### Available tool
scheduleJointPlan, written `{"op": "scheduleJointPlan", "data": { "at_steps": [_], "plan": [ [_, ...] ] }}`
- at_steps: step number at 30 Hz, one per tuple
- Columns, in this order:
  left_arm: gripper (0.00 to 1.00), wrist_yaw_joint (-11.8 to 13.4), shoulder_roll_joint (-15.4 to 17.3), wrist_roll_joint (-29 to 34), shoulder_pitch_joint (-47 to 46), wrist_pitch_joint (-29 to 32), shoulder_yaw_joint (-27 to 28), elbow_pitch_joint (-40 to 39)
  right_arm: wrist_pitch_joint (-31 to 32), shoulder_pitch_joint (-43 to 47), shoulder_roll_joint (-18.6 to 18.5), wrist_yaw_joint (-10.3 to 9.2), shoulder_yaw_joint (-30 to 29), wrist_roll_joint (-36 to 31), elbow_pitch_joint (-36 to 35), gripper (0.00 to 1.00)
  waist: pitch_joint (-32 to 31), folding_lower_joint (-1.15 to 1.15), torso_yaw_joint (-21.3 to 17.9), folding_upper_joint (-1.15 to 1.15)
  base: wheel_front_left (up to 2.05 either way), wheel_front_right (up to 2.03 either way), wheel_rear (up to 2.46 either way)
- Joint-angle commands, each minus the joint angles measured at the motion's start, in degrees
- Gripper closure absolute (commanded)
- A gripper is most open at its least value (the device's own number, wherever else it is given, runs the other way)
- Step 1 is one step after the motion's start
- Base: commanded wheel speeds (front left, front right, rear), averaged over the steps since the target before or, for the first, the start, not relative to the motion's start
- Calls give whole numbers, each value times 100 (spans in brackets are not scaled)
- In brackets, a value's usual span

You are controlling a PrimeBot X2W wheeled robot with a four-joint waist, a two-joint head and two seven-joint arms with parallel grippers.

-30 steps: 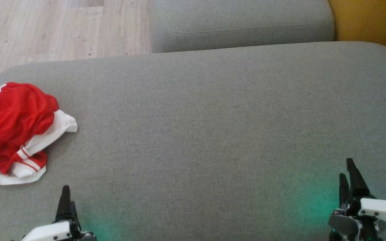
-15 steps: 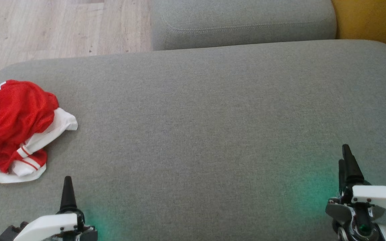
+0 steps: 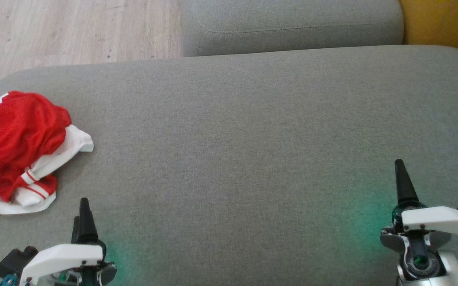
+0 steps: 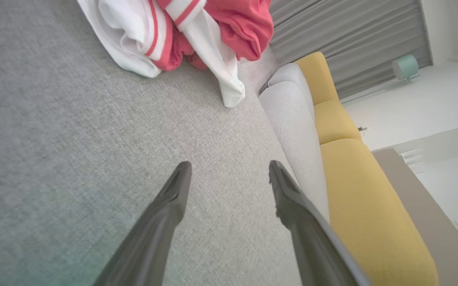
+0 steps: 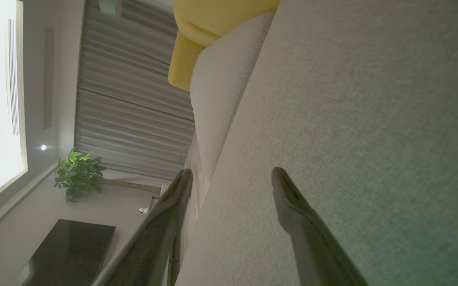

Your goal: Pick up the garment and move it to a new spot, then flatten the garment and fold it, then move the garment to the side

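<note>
While both arms are hovering over the big grey cushion [image 3: 253, 139], the garment [image 3: 18, 147] is sitting crumpled way over at the cushion's left edge. It's a red mesh heap with white trim and red-striped cuffs poking out underneath. Left end effector [image 4: 229, 167] is sitting near the heap but clearly apart from it, its two dark fingers spread wide and gripping nothing, just bare fabric between them. Right end effector [image 5: 232, 171] is hanging over the right side of the cushion, well apart from the garment, fingers also standing wide and holding nothing. A green glow is showing on the cushion next to each wrist. A second grey cushion [image 3: 292, 24] is butting up against the far edge, with pale wood floor [image 3: 74, 31] showing to its left and a yellow seat [image 3: 443, 24] peeking in at the right.
</note>
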Motion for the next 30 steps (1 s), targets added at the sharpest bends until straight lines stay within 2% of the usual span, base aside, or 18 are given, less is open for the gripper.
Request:
{"op": "scheduleJointPlan", "data": {
  "at_steps": [1, 18, 30],
  "plan": [
    [0, 26, 104, 246, -323, -75, 13, -119, -79, -370, -126, 10, 93, -211, -137, 0, 4, 0, 2, 0, 0, 0, 0],
    [0, 135, 150, 1862, -500, -361, -312, 53, -367, -620, -82, 13, 383, -1702, 186, 0, 72, 0, 59, 0, 0, 0, 0],
    [0, 186, 205, 2630, -661, -545, -442, 177, -552, -793, -64, 15, 439, -2537, 315, 0, 83, 0, 52, 0, 0, 0, 0]
  ]
}}
